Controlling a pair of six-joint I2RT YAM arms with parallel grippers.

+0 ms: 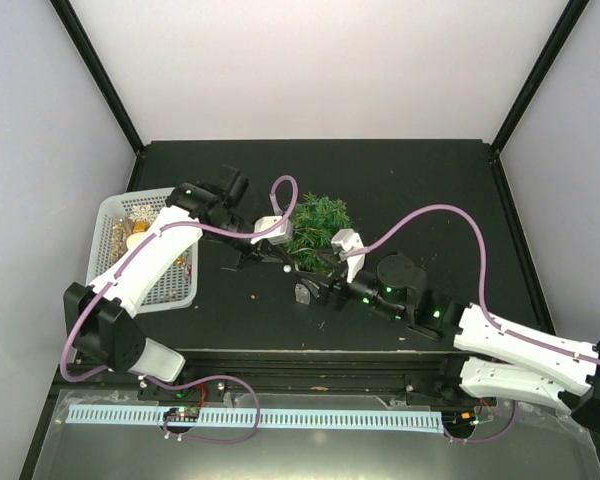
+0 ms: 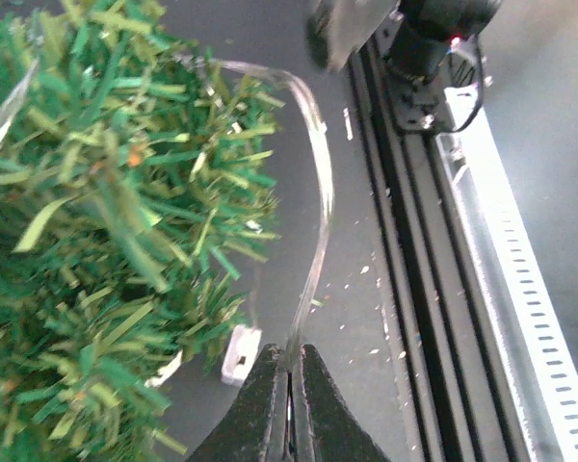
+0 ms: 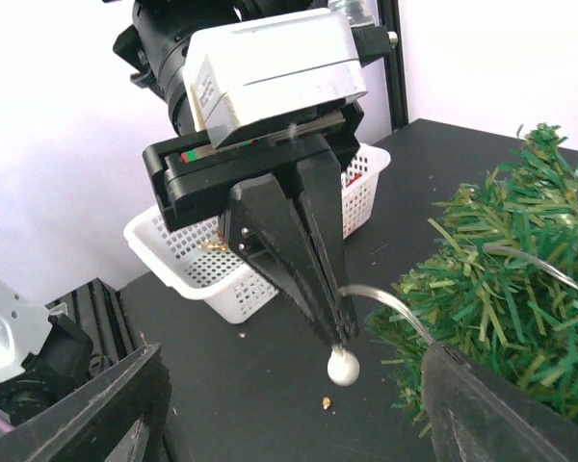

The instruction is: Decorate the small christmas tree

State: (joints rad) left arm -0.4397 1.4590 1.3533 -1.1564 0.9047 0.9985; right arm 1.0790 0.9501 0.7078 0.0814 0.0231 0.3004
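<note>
Small christmas tree (image 1: 318,222): bushy, mixed dark and lighter green flat needles, stands at mid-table, slightly toward the back; pot hidden under the foliage. A transparent flexible strand (image 2: 320,173) arcs out from its branches and down along the side facing the arms. Left gripper (image 2: 291,385) has its black fingers pinched together on the end of that strand, just beside the tree's left flank; seen from the right wrist, a small white bead (image 3: 343,367) sits right under those fingertips, whether hanging or on the surface cannot be told. Right gripper (image 3: 291,385) sits low at the tree's near side, fingers spread wide, gripping nothing, tree close to its right finger. The left wrist crowds the left of the tree, the right wrist its near-right. Matte black tabletop (image 1: 420,180) runs on behind and to the right of the tree up to the back edge and black frame posts (image 1: 95,70). White perforated plastic basket (image 1: 98,250) with gold trinkets sits at the left edge, under the left forearm. Black rail (image 2: 414,269) and white slotted strip (image 2: 530,289) bound the near edge.
</note>
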